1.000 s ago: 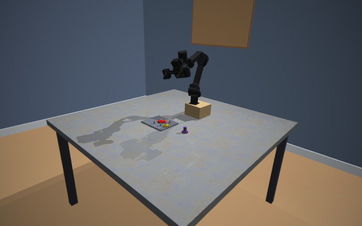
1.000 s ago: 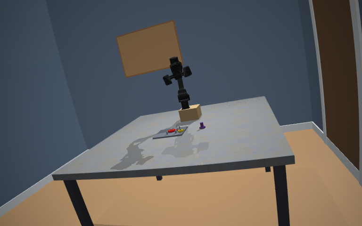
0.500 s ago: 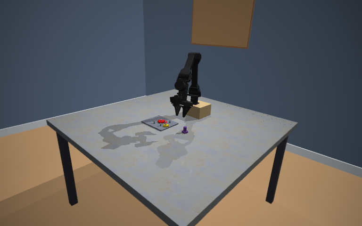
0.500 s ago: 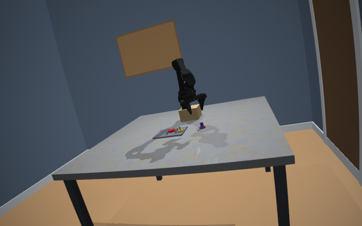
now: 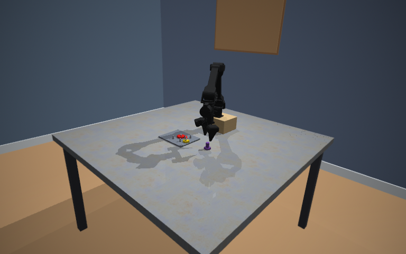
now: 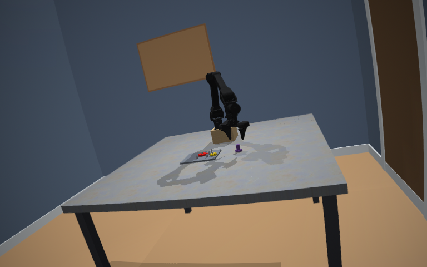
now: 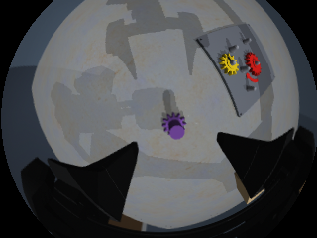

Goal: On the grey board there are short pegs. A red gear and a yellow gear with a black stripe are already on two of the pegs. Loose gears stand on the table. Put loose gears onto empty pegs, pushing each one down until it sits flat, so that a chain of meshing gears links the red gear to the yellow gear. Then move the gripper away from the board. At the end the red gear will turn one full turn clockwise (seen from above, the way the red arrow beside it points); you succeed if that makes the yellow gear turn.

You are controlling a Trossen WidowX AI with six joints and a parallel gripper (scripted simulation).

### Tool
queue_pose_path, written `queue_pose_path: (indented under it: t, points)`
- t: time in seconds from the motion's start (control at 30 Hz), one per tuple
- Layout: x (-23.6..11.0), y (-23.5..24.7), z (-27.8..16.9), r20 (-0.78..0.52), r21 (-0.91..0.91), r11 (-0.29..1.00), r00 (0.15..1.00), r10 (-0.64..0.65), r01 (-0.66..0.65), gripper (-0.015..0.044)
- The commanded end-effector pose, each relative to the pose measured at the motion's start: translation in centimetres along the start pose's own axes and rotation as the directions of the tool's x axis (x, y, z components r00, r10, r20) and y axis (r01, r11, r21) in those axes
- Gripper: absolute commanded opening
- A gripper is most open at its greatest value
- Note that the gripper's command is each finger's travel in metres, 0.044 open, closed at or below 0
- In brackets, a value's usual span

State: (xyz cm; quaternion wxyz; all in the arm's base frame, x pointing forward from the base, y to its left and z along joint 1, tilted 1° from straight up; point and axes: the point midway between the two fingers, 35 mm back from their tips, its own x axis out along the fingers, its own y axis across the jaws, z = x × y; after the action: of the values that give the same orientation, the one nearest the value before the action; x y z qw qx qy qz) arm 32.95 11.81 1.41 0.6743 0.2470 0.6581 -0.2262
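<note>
A purple gear [image 5: 206,147] [image 6: 238,149] [image 7: 176,130] with a tall round handle stands upright on the table beside the grey board [image 5: 166,137] [image 6: 188,159] [image 7: 238,95]. On the board sit the red gear [image 5: 180,136] [image 6: 202,154] [image 7: 253,64] and the yellow gear [image 5: 185,141] [image 6: 213,154] [image 7: 229,64] with a gap between them. Several short grey pegs around them are bare. My gripper [image 5: 208,137] [image 6: 236,139] [image 7: 178,142] is open and empty, pointing down above the purple gear, with its fingertips clear of the handle.
The arm stands on a wooden block [image 5: 225,123] [image 6: 220,137] behind the board and the purple gear. A curved red arrow [image 7: 252,78] lies beside the red gear. Arm shadows fall across the table [image 5: 179,191] [image 6: 267,176] around the board and the purple gear.
</note>
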Motion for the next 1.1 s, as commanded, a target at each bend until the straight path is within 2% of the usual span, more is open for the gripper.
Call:
queue_pose_path:
  t: [0.0, 0.67, 0.97, 1.07]
  points:
    - [1.3, -0.2, -0.2, -0.007, 0.007, 1.0, 1.0, -0.017, 0.017, 0.044]
    - [4.0, -0.2, -0.2, -0.007, 0.007, 1.0, 1.0, -0.017, 0.017, 0.044]
    - [4.1, -0.2, -0.2, -0.007, 0.007, 1.0, 1.0, -0.017, 0.017, 0.044]
    - [4.1, -0.2, -0.2, -0.007, 0.007, 1.0, 1.0, -0.017, 0.017, 0.0361]
